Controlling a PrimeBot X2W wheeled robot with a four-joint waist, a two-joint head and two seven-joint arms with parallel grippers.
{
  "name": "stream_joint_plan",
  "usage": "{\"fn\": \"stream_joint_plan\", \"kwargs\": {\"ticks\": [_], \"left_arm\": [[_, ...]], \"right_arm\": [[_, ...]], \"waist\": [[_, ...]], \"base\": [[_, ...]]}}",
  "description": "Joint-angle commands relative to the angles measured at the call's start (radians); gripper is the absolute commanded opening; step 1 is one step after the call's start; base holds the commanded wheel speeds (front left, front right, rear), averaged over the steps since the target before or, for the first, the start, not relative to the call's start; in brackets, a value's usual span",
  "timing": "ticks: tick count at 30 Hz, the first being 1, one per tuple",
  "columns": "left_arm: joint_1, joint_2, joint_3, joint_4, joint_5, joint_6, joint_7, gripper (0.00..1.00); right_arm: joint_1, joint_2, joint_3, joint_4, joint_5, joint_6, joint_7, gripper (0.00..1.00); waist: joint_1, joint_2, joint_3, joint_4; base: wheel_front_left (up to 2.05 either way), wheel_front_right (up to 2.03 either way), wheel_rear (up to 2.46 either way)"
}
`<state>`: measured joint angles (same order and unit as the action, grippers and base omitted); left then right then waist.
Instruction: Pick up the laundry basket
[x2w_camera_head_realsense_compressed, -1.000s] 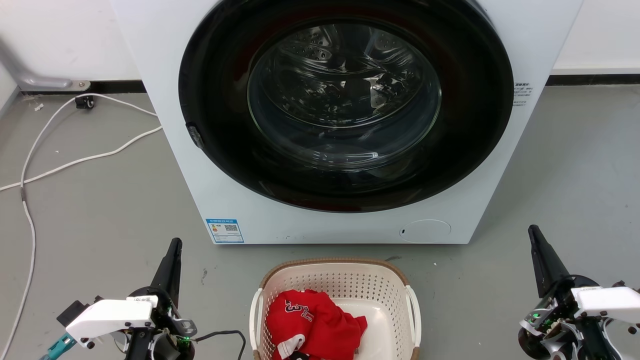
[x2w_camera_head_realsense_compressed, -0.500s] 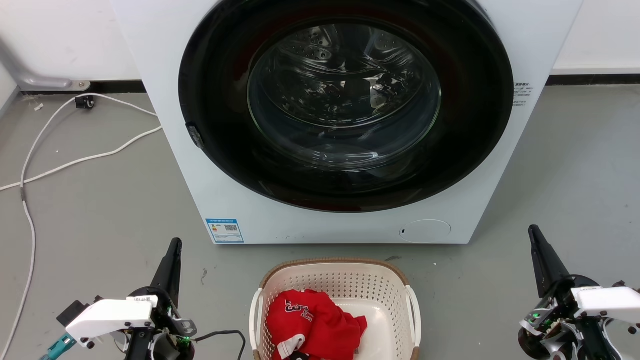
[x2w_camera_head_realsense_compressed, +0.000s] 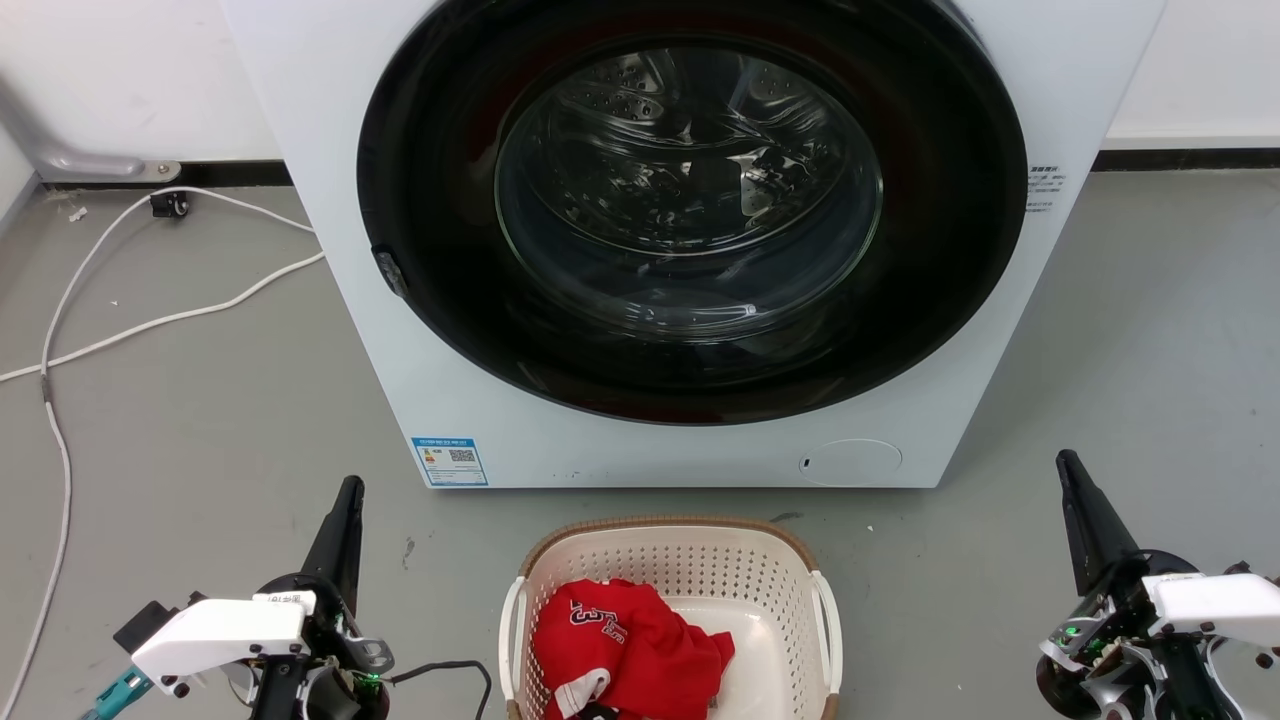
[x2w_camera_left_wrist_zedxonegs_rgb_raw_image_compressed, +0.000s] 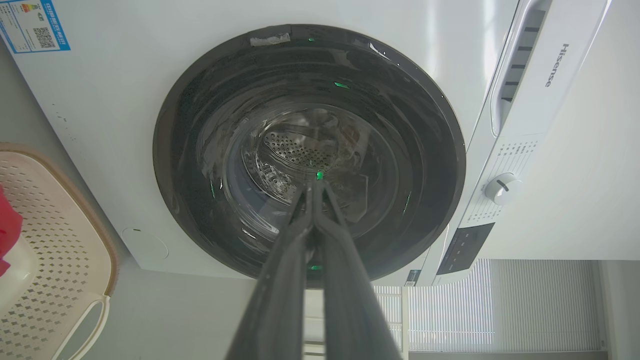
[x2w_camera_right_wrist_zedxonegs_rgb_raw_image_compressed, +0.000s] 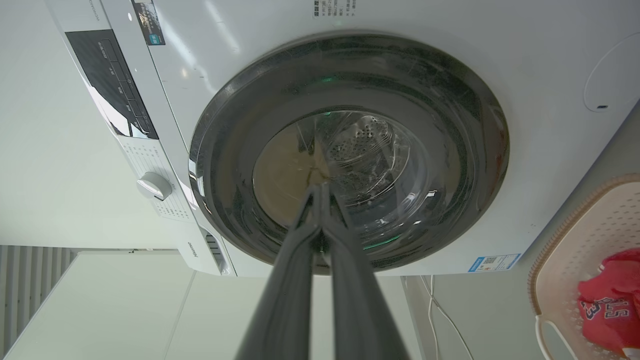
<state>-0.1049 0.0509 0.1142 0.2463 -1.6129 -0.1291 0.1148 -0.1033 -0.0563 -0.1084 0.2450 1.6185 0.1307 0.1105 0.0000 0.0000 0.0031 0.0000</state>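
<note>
Laundry basket (x2w_camera_head_realsense_compressed: 668, 523): sitting upright on the floor (x2w_camera_head_realsense_compressed: 200, 450) just in front of the washing machine (x2w_camera_head_realsense_compressed: 400, 400), below its round door and a little apart from its front panel. Carrying a red garment (x2w_camera_head_realsense_compressed: 625, 650) bunched toward the side under the machine's blue label (x2w_camera_head_realsense_compressed: 449, 461), so probably weighing a little unevenly once raised. Offering white side handles (x2w_camera_head_realsense_compressed: 512, 640) standing proud of both flanks, likely meant as the places to take hold.

Left gripper (x2w_camera_head_realsense_compressed: 350, 492): hovering high before the machine's labelled side, well apart from the basket. Right gripper (x2w_camera_head_realsense_compressed: 1068, 468): hovering beyond the machine's opposite side, equally far out. Pointing toward the machine rather than down at the handles. Showing, in each wrist view, jaws pressed together on nothing, with the tips meeting against the dark door glass. Reading as a wide, symmetric rest pose, presumably keeping the basket unobstructed for the head camera.

Judging the pick-up as not yet begun: needing to part the jaws, turn both wrists inward, come down onto the handles on both sides and lift evenly to avoid tipping the garment out.

Trailing over the floor beside the machine's labelled side: a white cable (x2w_camera_head_realsense_compressed: 150, 325), well clear of the basket
</note>
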Motion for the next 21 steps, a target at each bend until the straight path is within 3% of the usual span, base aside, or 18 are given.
{"fn": "stream_joint_plan", "kwargs": {"ticks": [1, 2, 21], "left_arm": [[-0.009, -0.001, 0.003, 0.001, 0.001, -0.004, 0.003, 0.00], [0.000, 0.000, 0.000, 0.000, 0.000, 0.000, -0.001, 1.00], [0.052, -0.003, -0.024, -0.030, 0.047, 0.001, -0.079, 1.00]], "right_arm": [[-0.010, 0.003, -0.002, 0.001, -0.003, 0.000, 0.002, 0.00], [0.000, 0.000, 0.000, 0.000, 0.000, 0.000, 0.000, 1.00], [0.035, 0.003, 0.028, -0.023, -0.104, 0.000, -0.077, 1.00]], "waist": [[0.0000, 0.0000, 0.000, 0.000], [0.0000, 0.0000, 0.000, 0.000], [0.0000, 0.0000, 0.003, 0.000]], "base": [[0.00, 0.00, 0.00], [0.00, 0.00, 0.00], [0.00, 0.00, 0.00]]}}
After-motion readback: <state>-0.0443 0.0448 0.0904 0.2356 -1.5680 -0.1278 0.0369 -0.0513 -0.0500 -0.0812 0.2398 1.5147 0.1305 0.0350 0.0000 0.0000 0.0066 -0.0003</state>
